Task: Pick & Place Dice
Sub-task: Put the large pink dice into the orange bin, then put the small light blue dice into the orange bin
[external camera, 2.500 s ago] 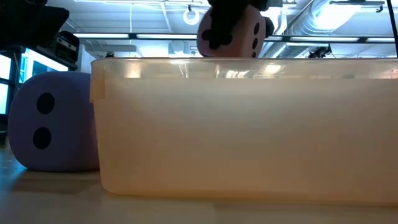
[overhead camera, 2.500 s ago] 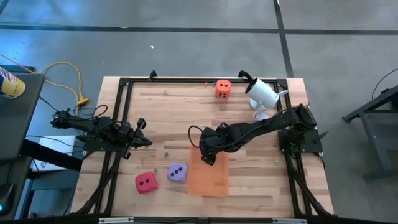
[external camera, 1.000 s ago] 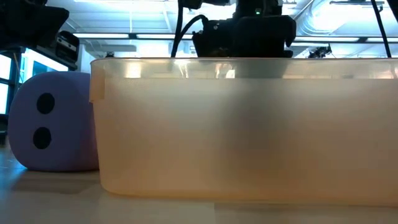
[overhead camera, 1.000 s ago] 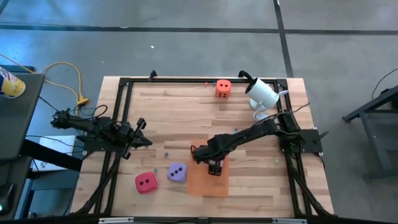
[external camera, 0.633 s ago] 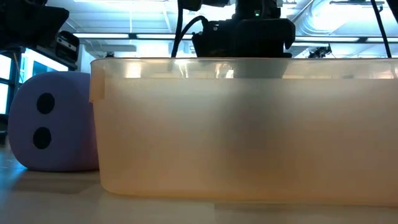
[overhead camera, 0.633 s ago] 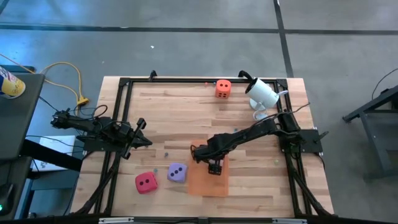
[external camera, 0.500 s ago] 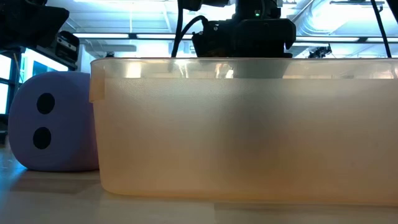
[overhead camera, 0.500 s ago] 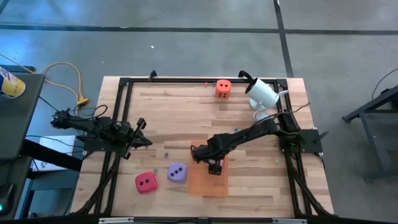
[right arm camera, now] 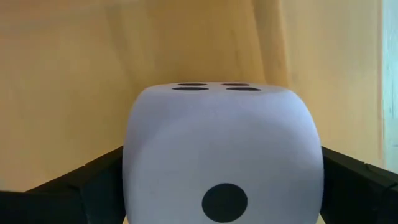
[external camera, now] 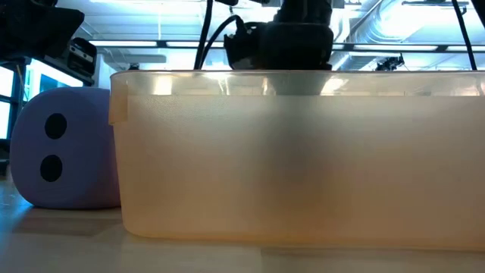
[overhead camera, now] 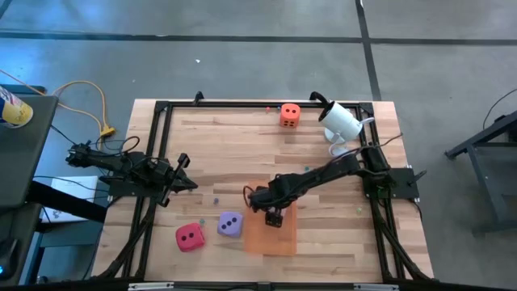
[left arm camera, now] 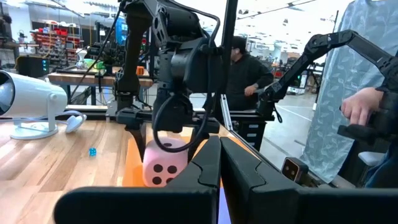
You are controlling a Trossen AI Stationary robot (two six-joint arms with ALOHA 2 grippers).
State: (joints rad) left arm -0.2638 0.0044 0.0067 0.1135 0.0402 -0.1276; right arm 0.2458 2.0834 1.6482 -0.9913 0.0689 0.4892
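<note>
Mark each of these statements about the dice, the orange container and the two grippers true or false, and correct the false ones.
1. The pink die sits between the right gripper's open fingers, inside the orange container. True.
2. The purple die is inside the container. False: it sits on the table just outside the container's left wall.
3. The left gripper is shut and holds nothing. True.
4. The orange die lies beside the red die. False: the orange die is at the far edge near the white camera, while the red one is at the near edge beside the purple die.
</note>
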